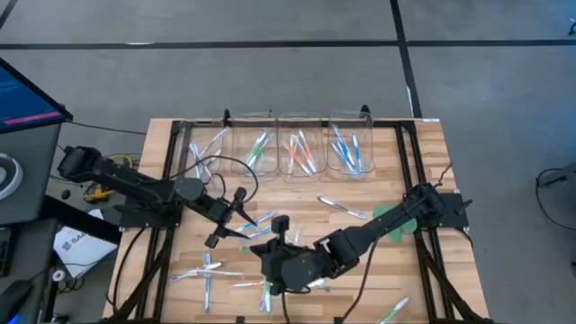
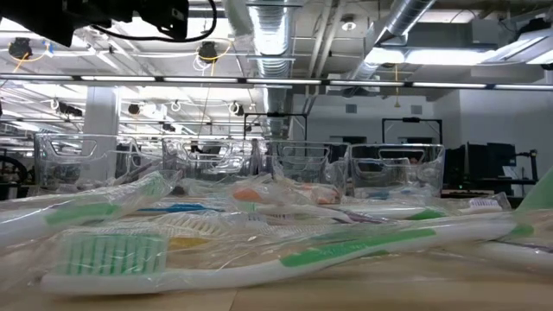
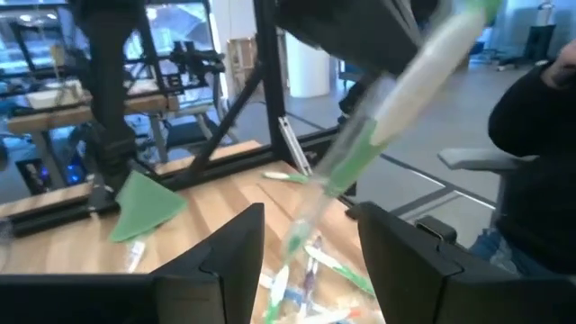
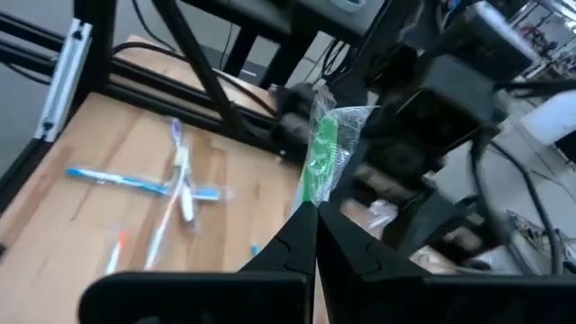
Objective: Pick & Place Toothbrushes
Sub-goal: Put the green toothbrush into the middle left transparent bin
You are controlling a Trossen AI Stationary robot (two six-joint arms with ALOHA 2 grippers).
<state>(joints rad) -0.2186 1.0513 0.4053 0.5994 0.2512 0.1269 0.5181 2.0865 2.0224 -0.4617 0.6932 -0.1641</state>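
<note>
My right gripper is shut on a wrapped green toothbrush above the table's middle. My left gripper faces it from the left, open. The toothbrush's lower end hangs between the left fingers, and I see no touch. More wrapped toothbrushes lie loose on the wood. Others stand in clear bins at the far edge. My right gripper pinches the wrapped green toothbrush between its two shut fingertips, just below the green bristle end, which sticks out past the tips. The toothbrush is lifted clear of the table and slants, its long handle running off to one side.
A flat green leaf-shaped piece lies right of centre. Black frame rails run along the table's sides. A monitor and clutter stand off the left edge. A person's dark sleeve shows beyond the table.
</note>
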